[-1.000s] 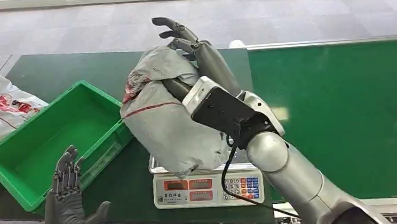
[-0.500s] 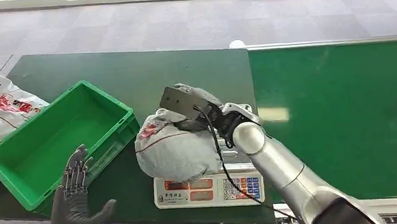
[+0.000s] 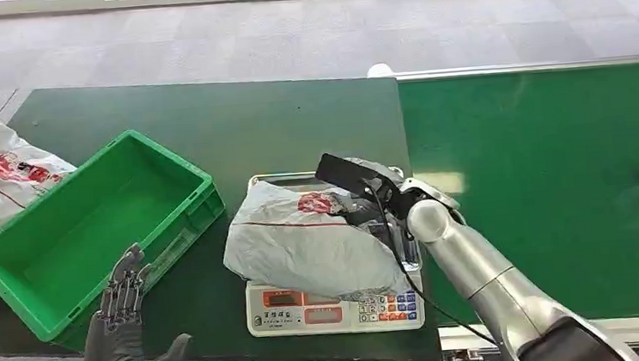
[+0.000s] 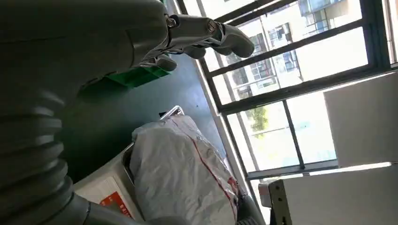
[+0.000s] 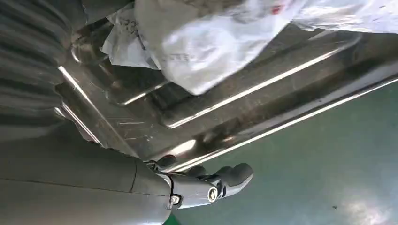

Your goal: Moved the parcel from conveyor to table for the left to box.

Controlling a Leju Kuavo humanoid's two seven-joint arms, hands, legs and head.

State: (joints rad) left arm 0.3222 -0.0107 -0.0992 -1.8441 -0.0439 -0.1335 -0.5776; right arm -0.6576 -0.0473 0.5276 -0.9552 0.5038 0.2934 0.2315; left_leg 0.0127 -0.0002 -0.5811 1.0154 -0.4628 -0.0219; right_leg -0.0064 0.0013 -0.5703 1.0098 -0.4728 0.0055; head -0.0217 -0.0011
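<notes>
One parcel point(image 3: 308, 242) on scale point(image 3: 334, 304); right hand point(image 3: 370, 215) against its far side

One grey parcel point(image 3: 308, 242) on one scale point(image 3: 334, 304), one green crate point(image 3: 87, 229), two hands, left point(image 3: 122, 343) and right point(image 3: 370, 207), one worktop point(image 3: 234, 127), one conveyor point(image 3: 549, 188)

parcel-sorting station, conveyor point(image 3: 549, 188), weighing scale point(image 3: 335, 307)

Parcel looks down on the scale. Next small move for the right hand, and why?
Probably draw the right hand back off the parcel toward the conveyor. The parcel lies flat on the scale pan and looks fully supported. The left hand hangs open beside the green box, holding nothing, and the right arm lies across the parcel's far side, in the way of a pickup.
</notes>
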